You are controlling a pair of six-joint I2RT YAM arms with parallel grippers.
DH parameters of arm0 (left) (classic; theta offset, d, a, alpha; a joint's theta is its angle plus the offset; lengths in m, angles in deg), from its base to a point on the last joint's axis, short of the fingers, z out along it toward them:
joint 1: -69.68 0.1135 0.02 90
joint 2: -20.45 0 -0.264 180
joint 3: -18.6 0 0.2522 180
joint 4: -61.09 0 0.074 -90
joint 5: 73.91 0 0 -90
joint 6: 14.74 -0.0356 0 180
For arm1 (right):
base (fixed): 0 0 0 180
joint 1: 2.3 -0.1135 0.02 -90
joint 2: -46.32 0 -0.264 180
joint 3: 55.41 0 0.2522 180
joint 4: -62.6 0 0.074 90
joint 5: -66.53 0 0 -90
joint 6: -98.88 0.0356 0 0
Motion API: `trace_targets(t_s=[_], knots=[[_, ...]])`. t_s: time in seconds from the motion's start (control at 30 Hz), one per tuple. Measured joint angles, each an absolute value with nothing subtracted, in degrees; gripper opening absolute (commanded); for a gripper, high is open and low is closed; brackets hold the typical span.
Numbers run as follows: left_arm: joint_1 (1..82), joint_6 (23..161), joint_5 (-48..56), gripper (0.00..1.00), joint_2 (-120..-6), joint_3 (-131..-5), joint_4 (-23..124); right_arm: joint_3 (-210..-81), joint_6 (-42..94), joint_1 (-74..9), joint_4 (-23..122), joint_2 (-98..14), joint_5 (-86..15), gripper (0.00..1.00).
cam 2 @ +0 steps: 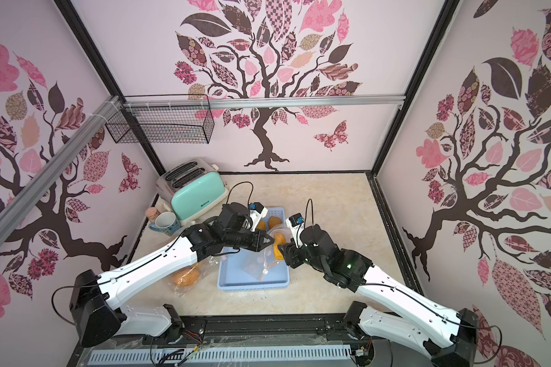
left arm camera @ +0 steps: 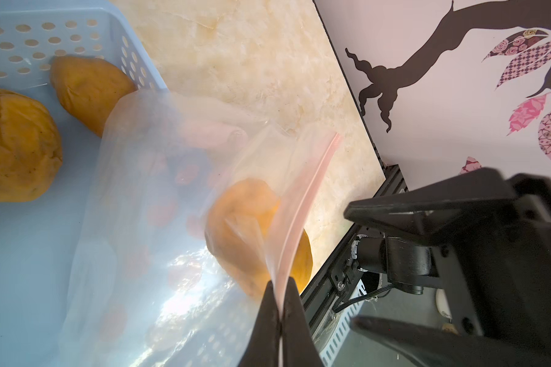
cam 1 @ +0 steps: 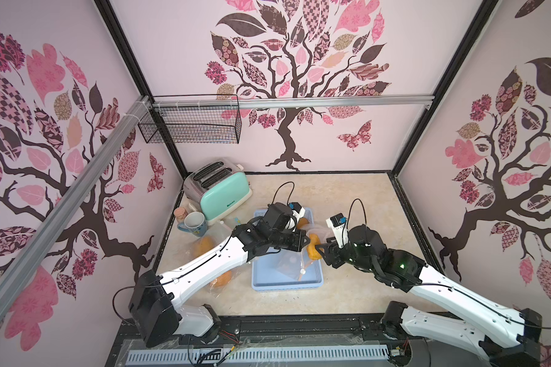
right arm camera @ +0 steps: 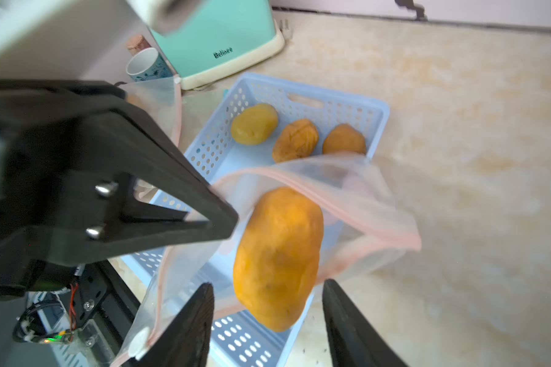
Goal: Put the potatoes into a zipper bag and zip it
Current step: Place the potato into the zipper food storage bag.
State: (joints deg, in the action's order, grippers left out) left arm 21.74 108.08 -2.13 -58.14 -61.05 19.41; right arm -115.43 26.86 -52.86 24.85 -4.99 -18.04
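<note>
Midway: left gripper pinched zipper bag rim; right gripper spread, potato just beyond its tips at bag mouth (three potatoes sat farther in basket); zip undone.

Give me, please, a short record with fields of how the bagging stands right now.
Left gripper: shut on the zipper bag rim, holding it open
Right gripper: open, clear of the potato
Potato: in the bag's open mouth
Blue basket: three loose potatoes at its far end
Zipper: not closed
</note>
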Motion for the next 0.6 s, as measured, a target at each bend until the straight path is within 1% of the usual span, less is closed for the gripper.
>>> trace_targets(t_s=[0.07,0.13,0.33,0.5,0.6], knots=[[21.74,108.08,-2.18,0.00,-58.14,-61.05,19.39,-113.73,27.38,-52.86,24.69,-4.61,-17.67,0.35],[21.74,108.08,-2.18,0.00,-58.14,-61.05,19.41,-113.01,28.01,-52.86,24.65,-4.79,-17.71,0.30],[21.74,108.10,-2.20,0.00,-58.14,-61.05,19.39,-110.69,28.78,-52.86,27.71,-6.23,-19.40,0.26],[21.74,108.26,-2.53,0.00,-58.14,-61.05,19.41,-111.54,29.04,-52.86,30.66,-11.76,-21.69,0.25],[21.74,108.35,-3.27,0.00,-58.16,-61.05,19.43,-113.22,29.46,-52.86,32.52,-15.35,-22.81,0.22]])
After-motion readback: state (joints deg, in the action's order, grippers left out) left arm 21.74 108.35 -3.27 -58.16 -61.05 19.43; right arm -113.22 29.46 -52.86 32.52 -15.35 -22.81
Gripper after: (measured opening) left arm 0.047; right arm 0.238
